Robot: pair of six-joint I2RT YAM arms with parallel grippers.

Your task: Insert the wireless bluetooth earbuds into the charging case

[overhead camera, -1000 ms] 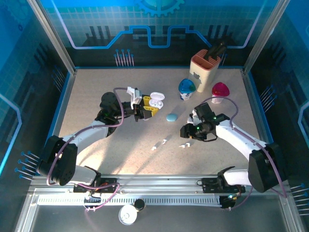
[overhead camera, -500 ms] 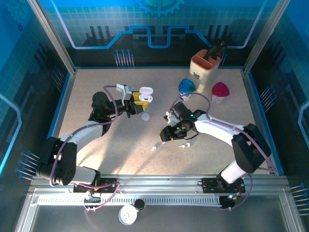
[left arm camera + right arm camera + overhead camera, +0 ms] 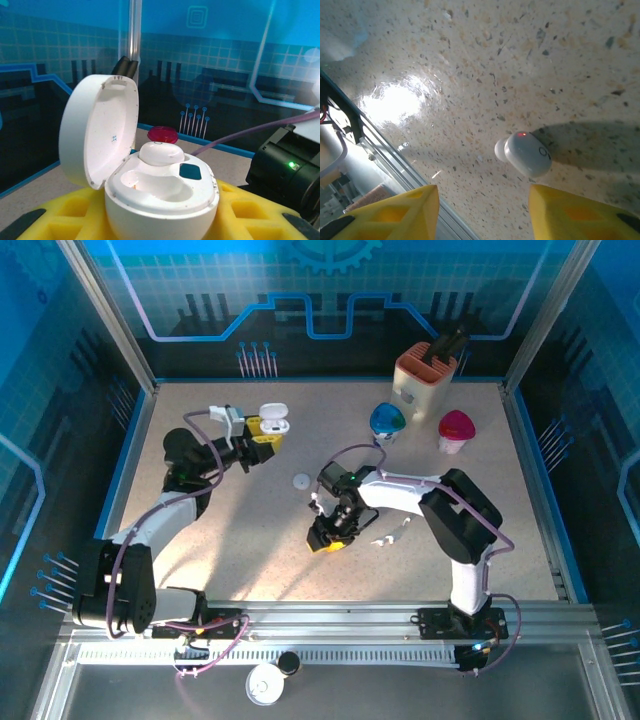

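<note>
Earbud (image 3: 524, 153) lies flat on the table (image 3: 520, 60), near-right of the charging case (image 3: 160, 190), lit face up, long axis spanning the gap between the yellow fingers (image 3: 395, 212). Right gripper (image 3: 484, 196) points down at a slant, jaws spread, clear of it. Left gripper (image 3: 255, 433), held level, pinches the open case upright.
</note>
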